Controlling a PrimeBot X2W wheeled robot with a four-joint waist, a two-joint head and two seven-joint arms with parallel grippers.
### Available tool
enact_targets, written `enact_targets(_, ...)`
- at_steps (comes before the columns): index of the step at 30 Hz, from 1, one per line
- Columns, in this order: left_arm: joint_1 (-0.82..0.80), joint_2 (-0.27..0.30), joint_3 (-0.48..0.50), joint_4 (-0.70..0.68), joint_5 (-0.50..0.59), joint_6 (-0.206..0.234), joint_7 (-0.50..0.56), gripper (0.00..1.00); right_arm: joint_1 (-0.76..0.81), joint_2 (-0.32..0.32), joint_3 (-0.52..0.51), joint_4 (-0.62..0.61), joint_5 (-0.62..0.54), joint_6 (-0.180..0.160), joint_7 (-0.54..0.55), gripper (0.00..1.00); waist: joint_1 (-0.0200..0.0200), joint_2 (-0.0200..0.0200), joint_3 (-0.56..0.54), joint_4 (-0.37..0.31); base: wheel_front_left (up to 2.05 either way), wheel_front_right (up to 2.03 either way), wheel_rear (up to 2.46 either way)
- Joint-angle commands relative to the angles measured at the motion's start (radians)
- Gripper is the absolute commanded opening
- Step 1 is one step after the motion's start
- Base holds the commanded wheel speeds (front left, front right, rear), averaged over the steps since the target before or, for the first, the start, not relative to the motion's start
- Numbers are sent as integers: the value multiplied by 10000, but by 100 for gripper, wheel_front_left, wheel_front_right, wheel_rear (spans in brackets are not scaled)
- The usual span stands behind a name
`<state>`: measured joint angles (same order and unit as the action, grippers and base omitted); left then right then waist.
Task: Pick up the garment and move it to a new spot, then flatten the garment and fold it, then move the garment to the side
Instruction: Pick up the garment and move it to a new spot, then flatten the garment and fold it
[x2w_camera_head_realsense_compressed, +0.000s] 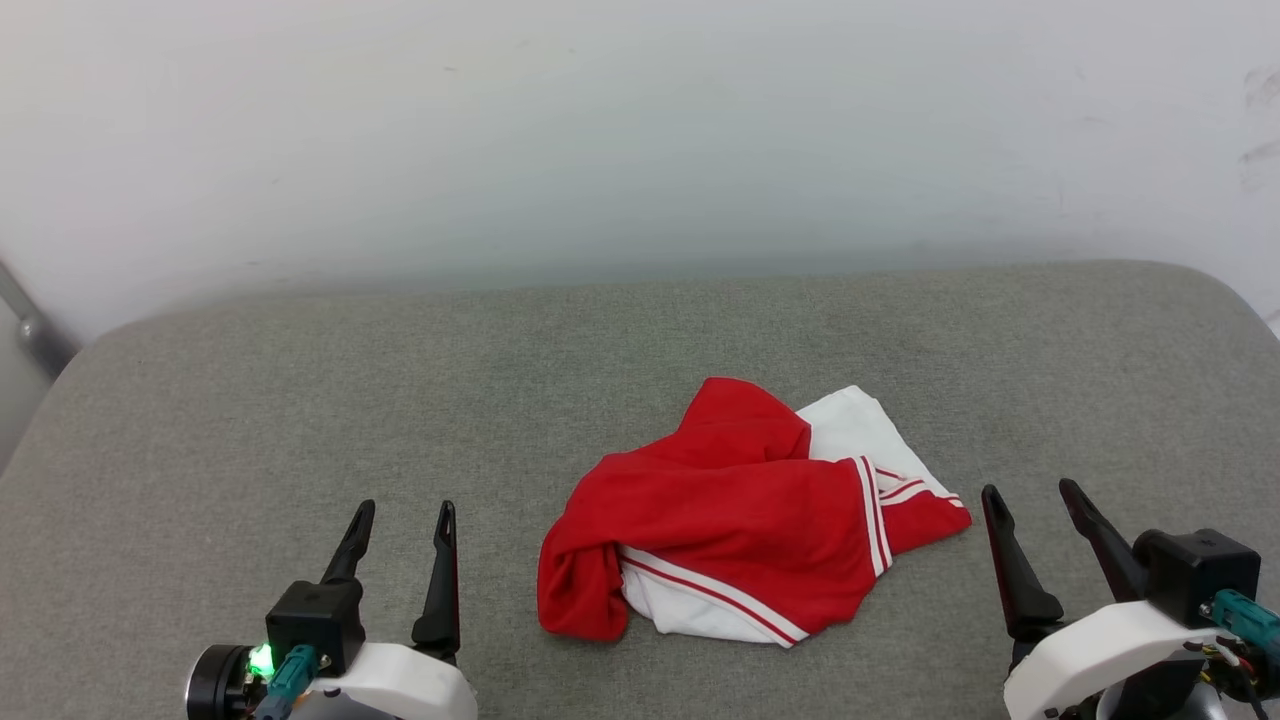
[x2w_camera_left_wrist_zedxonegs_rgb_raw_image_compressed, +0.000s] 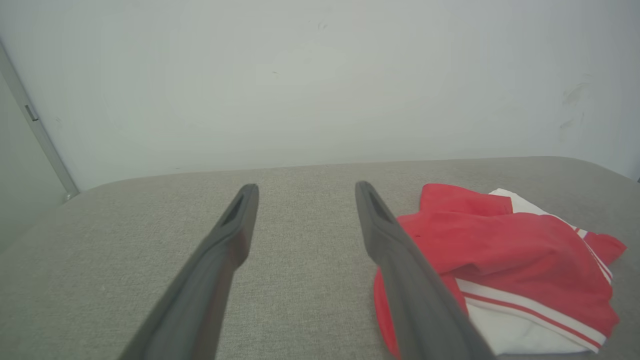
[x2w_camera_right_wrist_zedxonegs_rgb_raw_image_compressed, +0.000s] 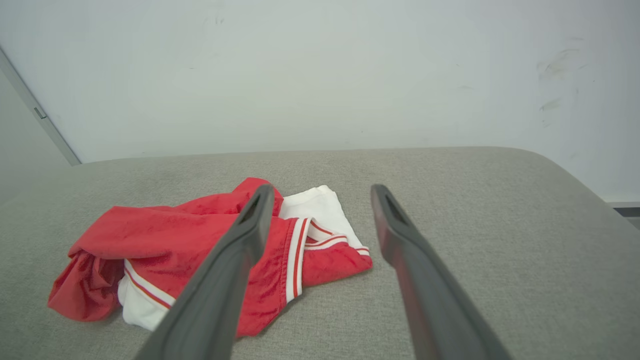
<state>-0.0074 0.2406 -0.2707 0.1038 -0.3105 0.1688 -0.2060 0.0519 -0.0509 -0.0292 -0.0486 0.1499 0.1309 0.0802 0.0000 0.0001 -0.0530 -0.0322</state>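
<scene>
Counter (x2w_camera_head_realsense_compressed: 300, 400): grey woven fabric top, rounded far corners, far edge meeting a pale wall (x2w_camera_head_realsense_compressed: 640, 130).
Lying on it: the garment (x2w_camera_head_realsense_compressed: 740, 510), a crumpled red-and-white heap, right of centre, toward the near edge.

Grey fabric-covered surface (x2w_camera_head_realsense_compressed: 300, 400) with rounded corners, pale scuffed wall (x2w_camera_head_realsense_compressed: 640, 130) behind, grey metal strip (x2w_camera_head_realsense_compressed: 30, 325) at left.
</scene>
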Motion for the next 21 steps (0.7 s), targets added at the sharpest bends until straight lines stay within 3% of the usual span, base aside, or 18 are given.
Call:
enact_targets(1, 94, -5, -21, -55, 45, 66, 9, 100, 77, 10, 17, -50, 2, -3, 59, 100, 0, -1, -14, 13, 0, 0, 0)
enact_targets(12, -291, 169, -121, -325, 140, 87, 109, 100, 97, 10, -56, -43, 83, -3, -17, 100, 0, -1, 20, 131, 0, 0, 0)
enact_targets(16, -943, 159, -434, -450, 175, -238, 479, 100, 103, 10, -141, -42, 102, -3, -103, 100, 0, -1, 138, 186, 0, 0, 0)
enact_targets(21, -2236, -135, -1143, -247, 17, -968, 1469, 100, -16, 10, -141, -41, 93, -5, -111, 100, 0, -1, 306, 167, 0, 0, 0)
